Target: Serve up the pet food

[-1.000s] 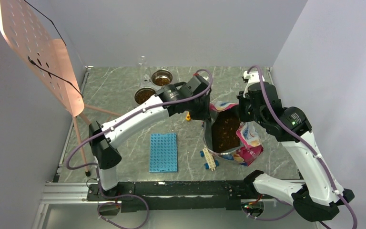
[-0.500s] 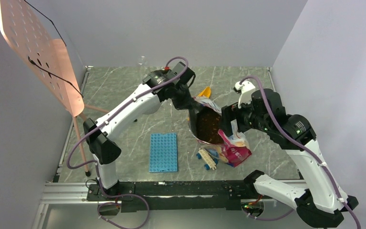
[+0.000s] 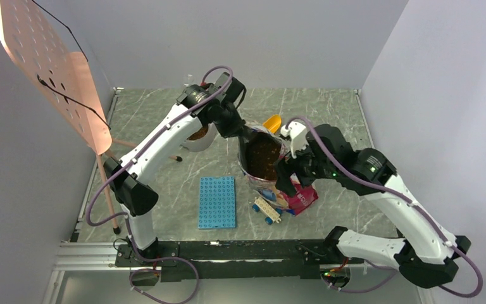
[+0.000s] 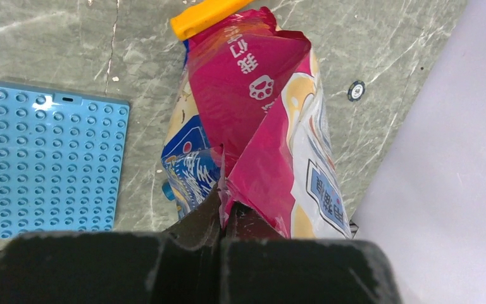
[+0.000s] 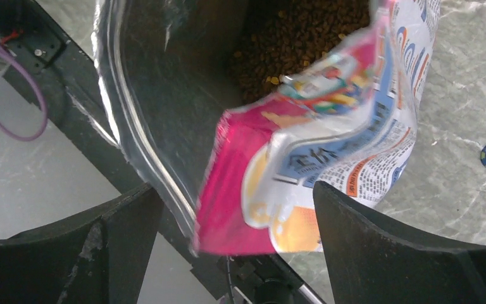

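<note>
blue plate (image 3: 217,201): flat on the desk (image 3: 329,114), closest to the arm bases, with a couple of small bricks (image 3: 267,209) just right of it
right jaws: spread wide either side of the bag (image 4: 253,120) rim, not gripping anything
pet food (image 3: 262,158): brown kibble, mostly sitting inside the open bag, with some in a bowl by the left arm
left jaws: clamped tight on the bag's far edge
scoop (image 3: 272,121): yellow, poking out just behind the bag

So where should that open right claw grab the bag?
Probably the bag's pink rim, opposite the left gripper's pinch, approached from the right: that edge hangs between the right gripper's open fingers, and a second hold would keep the mouth spread.
</note>
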{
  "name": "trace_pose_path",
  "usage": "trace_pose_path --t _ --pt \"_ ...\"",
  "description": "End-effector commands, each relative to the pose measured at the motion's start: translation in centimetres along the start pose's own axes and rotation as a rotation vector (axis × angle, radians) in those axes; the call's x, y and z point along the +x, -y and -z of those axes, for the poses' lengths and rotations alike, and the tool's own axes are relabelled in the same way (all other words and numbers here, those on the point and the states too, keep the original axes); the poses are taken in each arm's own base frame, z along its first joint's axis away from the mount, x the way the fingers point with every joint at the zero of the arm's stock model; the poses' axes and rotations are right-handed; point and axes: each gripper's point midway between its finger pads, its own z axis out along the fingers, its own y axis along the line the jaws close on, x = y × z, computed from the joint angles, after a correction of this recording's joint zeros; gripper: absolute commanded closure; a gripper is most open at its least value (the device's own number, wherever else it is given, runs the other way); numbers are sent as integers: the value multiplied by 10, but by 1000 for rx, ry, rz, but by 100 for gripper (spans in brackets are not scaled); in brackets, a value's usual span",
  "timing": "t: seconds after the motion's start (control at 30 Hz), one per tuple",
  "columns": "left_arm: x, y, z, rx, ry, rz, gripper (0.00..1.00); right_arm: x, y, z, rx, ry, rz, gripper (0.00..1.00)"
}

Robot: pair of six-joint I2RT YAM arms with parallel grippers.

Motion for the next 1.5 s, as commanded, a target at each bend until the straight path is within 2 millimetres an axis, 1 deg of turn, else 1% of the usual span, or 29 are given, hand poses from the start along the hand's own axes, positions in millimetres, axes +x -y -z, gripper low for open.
trace_pose_path --t 0.0,0.03,0.07,0.13,0.2,0.27,0.37,0.4,0.43,0.47,0.57,0.6,0.63,0.67,0.77,0.8,0.87,0.97,1.07,1.13,1.17,1.2,1.23,1.37,1.47 --pt "-56 25 57 139 173 135 100 -17 7 -6 87 34 0 10" --pt "-55 23 58 136 174 149 100 -19 10 -7 109 34 -2 13" --pt "-54 19 55 125 168 170 100 -21 13 -10 137 30 -4 18" --pt "-54 15 55 123 162 219 100 -23 17 -16 190 18 1 30" --pt "-56 12 57 120 162 262 100 -25 13 -23 197 15 29 38" --pt "-61 13 59 124 171 298 100 -27 9 -27 203 24 58 46" --pt "-73 20 58 156 185 335 100 -24 11 -29 228 26 64 64" --pt "-75 22 56 163 175 354 100 -22 12 -28 233 21 65 71" --pt "-76 24 56 176 159 371 100 -20 13 -27 241 14 65 84" --pt "-78 26 55 188 146 382 100 -19 16 -25 257 9 61 100" --pt "-81 32 59 266 100 385 100 -10 20 -15 268 12 62 100" --pt "-80 36 62 308 68 389 93 -8 21 -12 272 12 63 100" --pt "-78 36 64 335 38 400 83 -7 21 -10 268 12 66 100" --pt "-75 37 68 362 12 412 71 -8 20 -10 258 15 70 100" --pt "-63 37 76 417 -43 425 41 -15 16 -14 243 23 81 100" --pt "-60 37 79 429 -60 431 33 -19 16 -16 244 25 84 100" --pt "-56 38 86 456 -89 447 26 -26 15 -19 245 37 85 100" --pt "-55 43 92 498 -109 478 22 -33 13 -20 242 62 84 100" --pt "-57 47 93 494 -115 502 20 -34 16 -19 257 68 86 100" --pt "-52 39 85 417 -136 532 24 -33 20 -18 276 68 91 100" --pt "-48 32 79 362 -153 563 28 -33 21 -16 285 68 93 100" --pt "-44 26 73 318 -169 597 30 -33 23 -15 294 68 94 100" --pt "-43 23 68 301 -173 619 30 -32 24 -14 299 68 94 100" --pt "-54 28 50 315 -119 608 27 -29 25 -12 299 67 87 100" --pt "-54 34 35 295 -127 572 22 -29 24 -10 296 68 85 100"
